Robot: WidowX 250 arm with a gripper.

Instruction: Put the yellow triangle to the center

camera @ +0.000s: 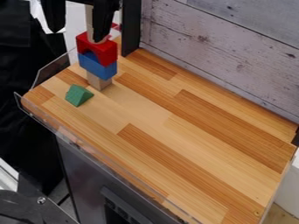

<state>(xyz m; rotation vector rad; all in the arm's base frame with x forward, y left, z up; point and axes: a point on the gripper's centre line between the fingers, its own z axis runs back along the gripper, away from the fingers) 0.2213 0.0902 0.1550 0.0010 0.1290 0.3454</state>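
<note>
Grey metal piece [41, 200]: in the near left corner of the view, with a round screw head on it.
Clear edging [51, 70]: upright along the left end of the tabletop [152, 107] and along its near side.
End effector [76, 36]: black, hanging at the far left, open, its two fingers spread well apart. One finger hangs to the left of the block stack; the other comes down in front of the stack's top. Whether that finger touches the stack, I cannot tell.
Green triangular block [79, 95]: on the tabletop near its left end, lying on one flat side with a triangular end showing. It is lower than the end effector and clear of both fingers, on the near side of the stack and slightly to its left. It is a green triangle, not the yellow one, and sits well to the left of the tabletop's center.
Block stack: just beside the green triangular block, a little farther back and to the right. From the bottom up come a plain wooden block [99, 81], a blue block [98, 66], a red arched block [97, 49] and a tall wooden piece [89, 22] partly hidden by the end effector.
Black post [130, 26]: upright, right of the stack, at the tabletop's far side.
Tabletop: striped light and darker wood, stretching from the far left to the near right.
Board wall [222, 48]: grey, weathered planks rising along the far side, toward the right.
</note>
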